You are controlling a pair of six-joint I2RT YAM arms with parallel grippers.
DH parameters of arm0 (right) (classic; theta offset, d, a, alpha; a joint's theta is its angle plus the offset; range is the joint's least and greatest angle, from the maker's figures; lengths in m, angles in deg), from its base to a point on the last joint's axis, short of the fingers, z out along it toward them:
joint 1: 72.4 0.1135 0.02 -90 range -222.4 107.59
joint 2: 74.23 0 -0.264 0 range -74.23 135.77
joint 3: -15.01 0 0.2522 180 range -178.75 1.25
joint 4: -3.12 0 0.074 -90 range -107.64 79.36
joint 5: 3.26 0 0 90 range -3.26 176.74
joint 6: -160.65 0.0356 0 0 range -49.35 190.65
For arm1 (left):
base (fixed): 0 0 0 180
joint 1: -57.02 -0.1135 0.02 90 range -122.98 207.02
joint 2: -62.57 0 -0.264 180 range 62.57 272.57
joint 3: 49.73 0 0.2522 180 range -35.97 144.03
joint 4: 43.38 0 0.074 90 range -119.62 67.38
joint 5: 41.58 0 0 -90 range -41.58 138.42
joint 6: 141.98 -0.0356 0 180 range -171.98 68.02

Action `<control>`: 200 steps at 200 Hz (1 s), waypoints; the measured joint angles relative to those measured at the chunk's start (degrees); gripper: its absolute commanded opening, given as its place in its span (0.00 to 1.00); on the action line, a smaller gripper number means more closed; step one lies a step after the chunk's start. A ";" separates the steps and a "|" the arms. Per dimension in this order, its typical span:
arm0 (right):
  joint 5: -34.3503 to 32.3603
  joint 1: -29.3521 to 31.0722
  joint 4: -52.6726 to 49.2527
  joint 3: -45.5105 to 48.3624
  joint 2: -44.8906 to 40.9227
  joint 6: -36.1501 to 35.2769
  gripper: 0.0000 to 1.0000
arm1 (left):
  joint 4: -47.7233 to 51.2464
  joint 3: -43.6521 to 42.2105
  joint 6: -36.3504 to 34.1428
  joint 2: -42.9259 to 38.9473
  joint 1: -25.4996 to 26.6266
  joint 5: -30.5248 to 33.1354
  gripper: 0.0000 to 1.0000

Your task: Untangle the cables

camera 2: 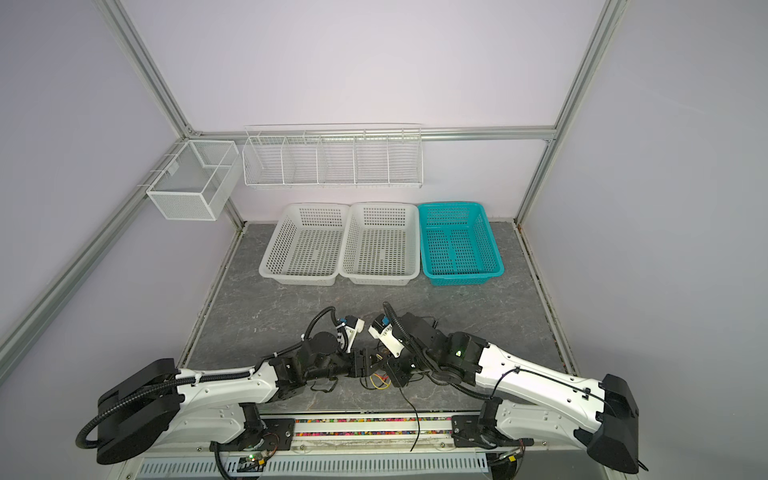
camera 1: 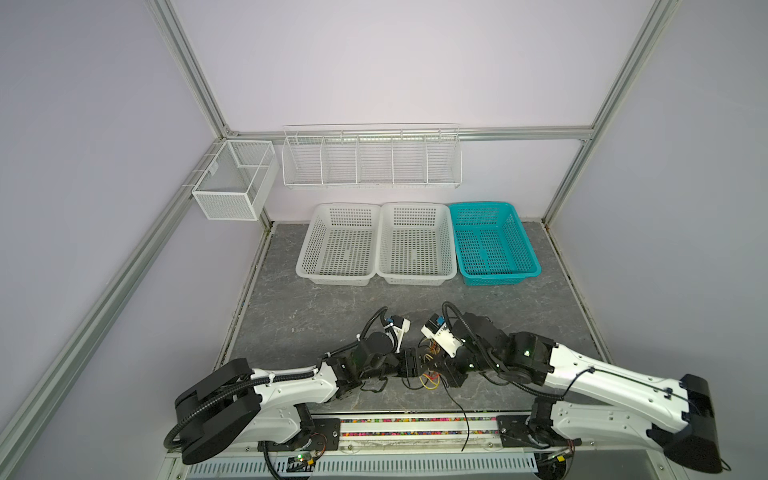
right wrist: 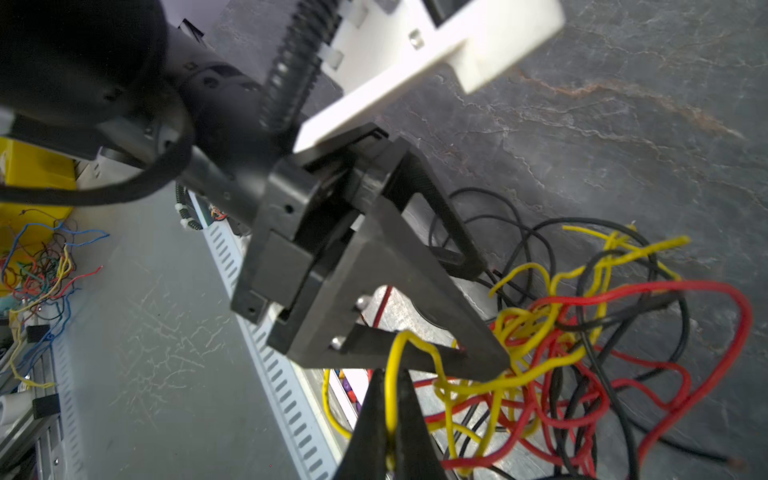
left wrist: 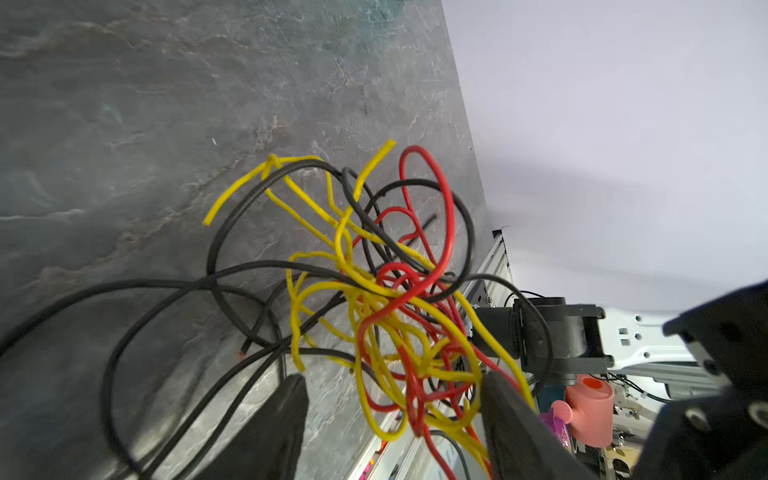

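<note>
The cables [camera 1: 430,376] [camera 2: 378,380] form one knotted bunch of thin red, yellow and black wires near the table's front edge, between my two grippers. In the left wrist view the cables [left wrist: 395,299] hang loosely between the fingers of my left gripper [left wrist: 395,378], which stands open around them. My right gripper [right wrist: 390,374] is shut on a yellow cable [right wrist: 390,399] that loops out of the tangle [right wrist: 561,353]. The left gripper's fingers [right wrist: 395,270] reach in beside it. In both top views the two grippers nearly touch. A black cable [camera 1: 461,409] trails over the front rail.
Two white baskets [camera 1: 332,275] [camera 1: 415,277] and a teal basket [camera 1: 498,275] stand in a row at the back of the grey table. A wire rack [camera 1: 372,158] and a mesh box [camera 1: 232,183] hang on the walls. A metal rail [camera 1: 415,428] borders the front.
</note>
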 measured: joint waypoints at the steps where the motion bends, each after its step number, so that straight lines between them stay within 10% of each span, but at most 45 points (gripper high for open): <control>1: 0.07 0.00 -0.02 0.00 -0.04 -0.04 0.06 | -0.22 0.00 0.09 0.13 0.00 -0.04 0.67; 200: 0.35 -1.40 9.01 -1.86 -17.84 -4.98 0.06 | -20.92 -3.06 4.96 10.91 -0.15 -5.77 0.68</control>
